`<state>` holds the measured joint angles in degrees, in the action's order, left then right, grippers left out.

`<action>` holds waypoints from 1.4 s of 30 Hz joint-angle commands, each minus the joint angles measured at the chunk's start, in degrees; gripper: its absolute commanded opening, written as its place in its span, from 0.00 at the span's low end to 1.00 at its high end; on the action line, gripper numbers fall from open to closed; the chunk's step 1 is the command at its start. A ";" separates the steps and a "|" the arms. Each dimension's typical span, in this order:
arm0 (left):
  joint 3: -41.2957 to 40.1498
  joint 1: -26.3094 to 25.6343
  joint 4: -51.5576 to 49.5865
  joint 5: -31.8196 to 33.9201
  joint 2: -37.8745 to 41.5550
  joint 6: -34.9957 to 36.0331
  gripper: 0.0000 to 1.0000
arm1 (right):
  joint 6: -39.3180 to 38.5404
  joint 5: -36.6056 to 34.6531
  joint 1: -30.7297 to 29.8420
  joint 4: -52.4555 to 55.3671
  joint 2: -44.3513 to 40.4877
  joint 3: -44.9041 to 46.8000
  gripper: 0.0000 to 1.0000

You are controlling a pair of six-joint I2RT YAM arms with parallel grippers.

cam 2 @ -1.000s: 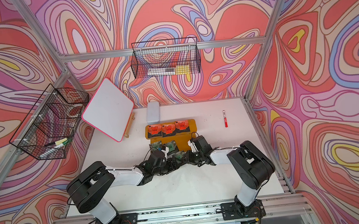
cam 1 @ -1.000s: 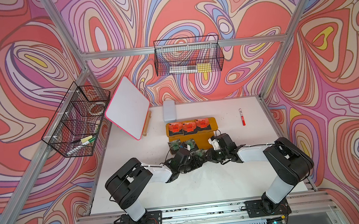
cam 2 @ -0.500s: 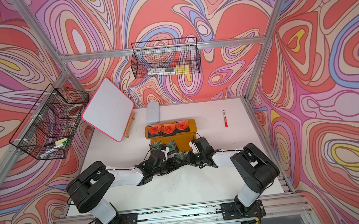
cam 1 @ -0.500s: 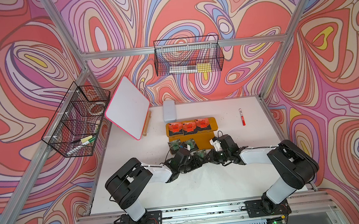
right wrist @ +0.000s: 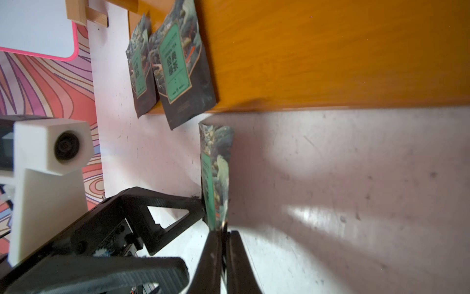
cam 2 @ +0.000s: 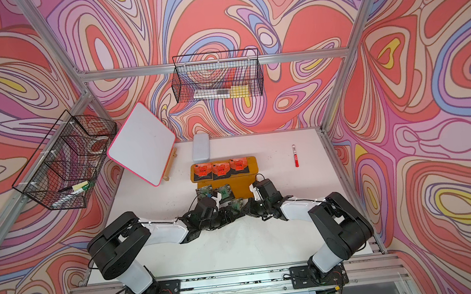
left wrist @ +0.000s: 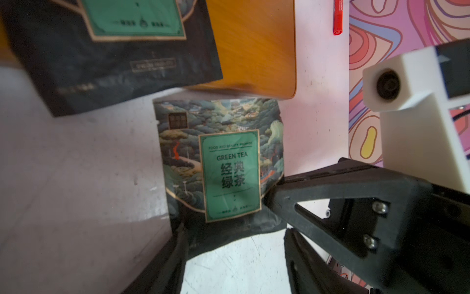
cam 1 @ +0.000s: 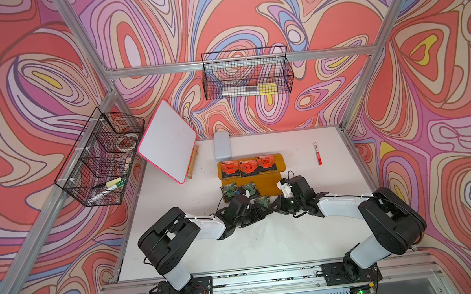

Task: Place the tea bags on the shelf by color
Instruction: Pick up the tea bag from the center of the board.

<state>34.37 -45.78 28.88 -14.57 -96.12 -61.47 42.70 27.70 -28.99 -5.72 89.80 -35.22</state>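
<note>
One green tea bag (left wrist: 229, 173) held by left tool (left wrist: 232, 236) and right tool (right wrist: 223, 233) | white table (cam 1: 266, 239) scuffed | swirl-patterned walls (cam 1: 245, 20)

White table (cam 1: 266, 239) carries a mustard-yellow two-tier shelf (cam 1: 280, 164) mid-table, a pale oblong case (cam 1: 222, 144) behind it, a white pink-edged board (cam 1: 167, 142) tilted on a wooden stand (cam 1: 193, 165) at back left, and a red marker pen (cam 1: 318, 157) well off to the right. Shelf upper tier: three orange-red tea bags (cam 1: 247, 167) flat, side by side. Lower tier: two green tea bags (cam 1: 228, 190) at its left end, overhanging the near edge. A third green tea bag (left wrist: 230, 173) stands upright just in front of the shelf; contact with the table not discernible.
</note>
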 commanded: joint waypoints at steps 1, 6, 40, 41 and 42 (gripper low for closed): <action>-0.93 -0.28 -2.08 0.53 -1.01 0.38 0.65 | -0.25 -0.67 -0.18 0.17 -0.68 0.68 0.04; -1.31 -0.28 0.35 -0.80 0.31 0.15 0.66 | -0.67 -0.98 -0.17 0.68 -1.04 0.77 0.00; -3.91 0.16 -22.17 10.26 30.84 8.66 0.84 | -9.12 -3.25 7.03 8.39 -5.37 -6.85 0.00; -4.09 0.16 -22.34 10.42 31.34 8.65 0.84 | -9.05 -3.27 7.10 7.79 -4.58 -6.96 0.00; -4.22 0.16 -22.40 10.61 31.74 8.58 0.84 | -8.92 -3.14 7.23 7.25 -3.91 -6.97 0.00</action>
<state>31.05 -45.78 8.45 -5.52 -65.98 -53.82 34.74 23.99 -22.22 3.27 84.42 -41.12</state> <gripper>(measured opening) 0.841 0.042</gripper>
